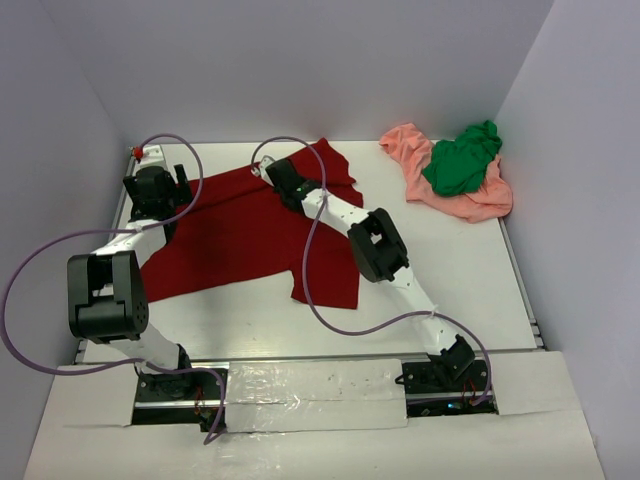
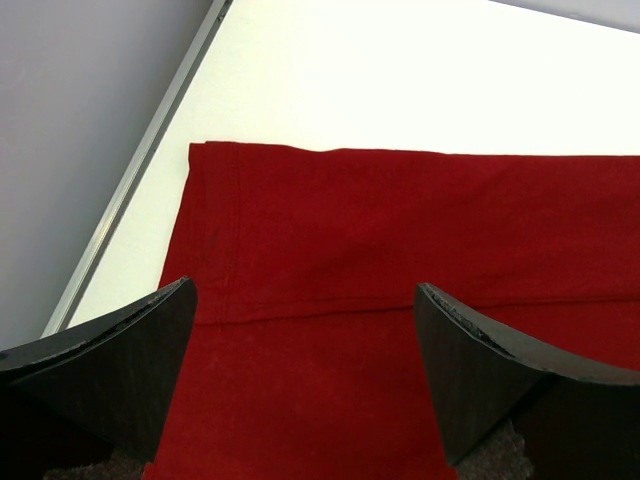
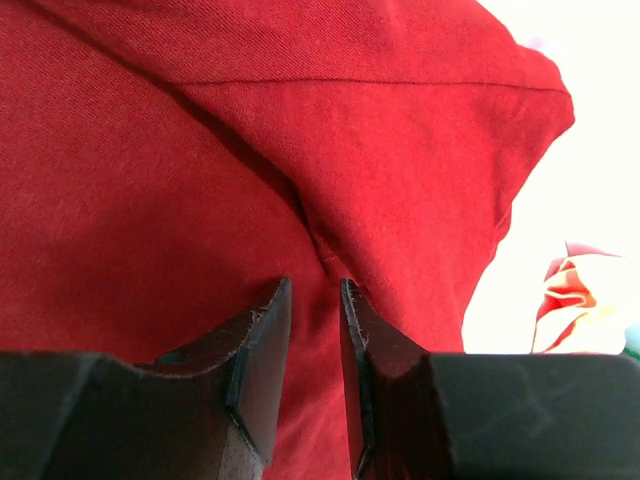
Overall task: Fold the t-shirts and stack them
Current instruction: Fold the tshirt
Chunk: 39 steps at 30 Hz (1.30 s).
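The dark red t-shirt (image 1: 240, 235) lies spread on the white table, partly folded. My left gripper (image 1: 163, 203) hovers over its left edge, open and empty; in the left wrist view the gripper (image 2: 305, 290) has its fingers wide apart above the shirt's hemmed corner (image 2: 400, 220). My right gripper (image 1: 272, 172) is at the shirt's back edge; in the right wrist view the gripper (image 3: 315, 285) is nearly closed, not yet pinching the red cloth (image 3: 150, 180) at a seam. The green t-shirt (image 1: 462, 160) lies crumpled on the salmon-pink t-shirt (image 1: 480, 203) at the back right.
The table's metal rim (image 2: 130, 190) runs just left of the shirt's corner. Purple cables (image 1: 320, 290) loop over the shirt and table. Grey walls close in on the left, back and right. The pink shirt (image 3: 570, 290) shows at the right wrist view's edge.
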Tool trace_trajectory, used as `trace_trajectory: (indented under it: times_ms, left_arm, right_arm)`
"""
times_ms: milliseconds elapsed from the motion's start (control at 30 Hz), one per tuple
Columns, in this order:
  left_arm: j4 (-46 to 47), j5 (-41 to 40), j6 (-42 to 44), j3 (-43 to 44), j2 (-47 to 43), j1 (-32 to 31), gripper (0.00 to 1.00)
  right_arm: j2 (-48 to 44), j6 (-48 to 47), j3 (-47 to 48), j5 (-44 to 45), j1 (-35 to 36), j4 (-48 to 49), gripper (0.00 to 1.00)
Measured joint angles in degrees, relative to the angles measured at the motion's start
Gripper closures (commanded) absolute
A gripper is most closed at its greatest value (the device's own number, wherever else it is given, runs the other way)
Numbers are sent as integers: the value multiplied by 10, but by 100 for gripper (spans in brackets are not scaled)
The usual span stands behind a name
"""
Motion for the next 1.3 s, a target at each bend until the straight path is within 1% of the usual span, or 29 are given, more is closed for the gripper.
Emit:
trace_trajectory:
  times_ms: [300,600,733,800,1033,1133,1233,1300]
  left_arm:
    - [0,0,5,0,-2,0,1]
    - [0,0,6,0,-2,0,1]
    - [0,0,6,0,-2,0,1]
    - [0,0,6,0,-2,0,1]
    - [0,0,6,0,-2,0,1]
    - [0,0,6,0,-2,0,1]
    - [0,0,6,0,-2,0,1]
    - [0,0,6,0,-2,0,1]
  right_arm:
    - [11,-21,9,18,-3,11,66]
    - [37,-36,40,45,-4,23,67]
    - [41,-39,43,50,-4,26,68]
    - [42,-40,44,52,-4,26,71]
    - [47,-42,46,55,-4,27,86]
    - [47,-43,46,55,-4,27,99]
    - [47,-42,44,56,-4,31,100]
    - [47,-46,31,59,-4,50,100]
